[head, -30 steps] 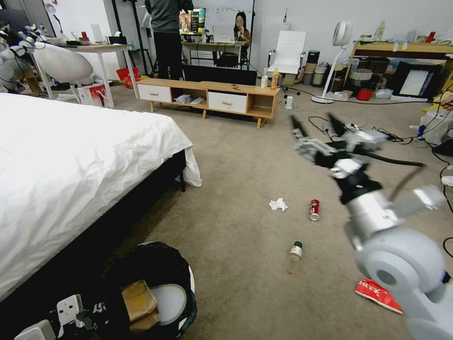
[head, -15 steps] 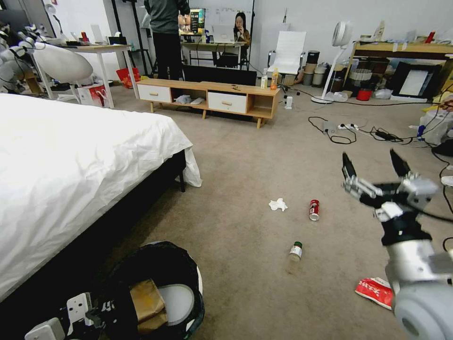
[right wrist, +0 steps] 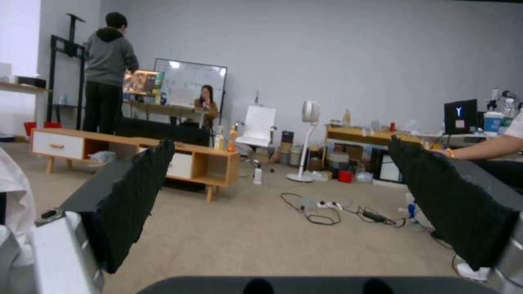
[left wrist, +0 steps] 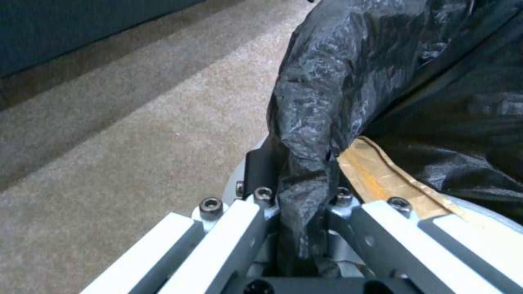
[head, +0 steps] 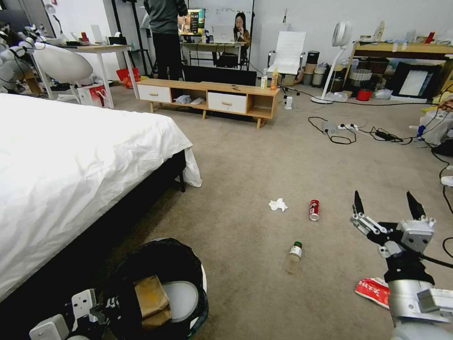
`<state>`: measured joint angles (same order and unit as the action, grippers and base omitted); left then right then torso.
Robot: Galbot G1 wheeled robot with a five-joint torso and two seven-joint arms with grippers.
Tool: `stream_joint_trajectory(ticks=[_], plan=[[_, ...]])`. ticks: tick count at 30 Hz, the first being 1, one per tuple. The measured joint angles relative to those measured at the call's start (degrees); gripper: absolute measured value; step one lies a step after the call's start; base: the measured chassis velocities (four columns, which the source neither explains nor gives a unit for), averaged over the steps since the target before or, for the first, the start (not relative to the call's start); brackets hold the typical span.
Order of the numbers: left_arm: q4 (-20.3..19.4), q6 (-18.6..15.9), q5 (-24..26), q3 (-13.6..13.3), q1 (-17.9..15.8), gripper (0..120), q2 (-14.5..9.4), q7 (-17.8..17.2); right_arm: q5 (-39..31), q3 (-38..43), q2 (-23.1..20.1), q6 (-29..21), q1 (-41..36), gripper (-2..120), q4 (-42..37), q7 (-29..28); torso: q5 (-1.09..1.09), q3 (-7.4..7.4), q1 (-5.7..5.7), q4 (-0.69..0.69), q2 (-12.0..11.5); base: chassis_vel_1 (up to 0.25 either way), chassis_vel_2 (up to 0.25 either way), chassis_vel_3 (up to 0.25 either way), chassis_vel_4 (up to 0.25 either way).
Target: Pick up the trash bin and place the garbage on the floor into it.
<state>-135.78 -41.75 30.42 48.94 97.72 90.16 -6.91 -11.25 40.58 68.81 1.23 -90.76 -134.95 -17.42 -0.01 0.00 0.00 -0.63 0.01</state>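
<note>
Snack wrapper (head: 373, 290) half behind right arm

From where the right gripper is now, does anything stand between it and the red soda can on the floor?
Nothing visible does. The right gripper hangs open above bare floor, and the red soda can lies to its left with only carpet between them. The green-capped bottle and red-white snack wrapper lie nearer the robot, off that line.

The head view looks forward and down from high up over the beige-grey carpeted floor (head: 245, 156). The left wrist view sits tight against the crinkled black plastic bag (left wrist: 349, 81), facing down at carpet. The right wrist view looks level and low across the room; it shares the long wooden TV cabinet (head: 207, 97) (right wrist: 136, 155) with the head view.
</note>
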Motion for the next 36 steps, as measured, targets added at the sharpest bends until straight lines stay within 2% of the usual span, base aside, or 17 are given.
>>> stream_joint_trajectory(ticks=[12, 23, 36], plan=[[0.3, 0.2, -1.1, 0.3, -0.3, 2, 0.2, 2.6, 0.0, 0.7, 0.5, 0.3, -0.7, 100, 0.2, 0.0, 0.0, 0.0, 0.0, 0.01, 0.0, 0.0, 0.0, 0.0, 0.0], [0.8, 0.1, -1.2, 0.5, -0.4, 2, 0.2, 2.9, 0.0, 0.3, 0.5, 0.5, -0.7, 100, 0.9, 0.1, 0.01, 0.0, 0.0, 0.01, 0.0, -0.014, -0.009, -0.011, -0.014], [0.8, -0.3, -1.0, 0.6, -0.4, 2, 0.4, 2.7, 0.3, -0.3, 0.6, 0.8, -0.6, 100, 1.5, 0.3, 0.01, 0.0, 0.0, 0.01, 0.0, -0.098, -0.086, -0.085, -0.091]])
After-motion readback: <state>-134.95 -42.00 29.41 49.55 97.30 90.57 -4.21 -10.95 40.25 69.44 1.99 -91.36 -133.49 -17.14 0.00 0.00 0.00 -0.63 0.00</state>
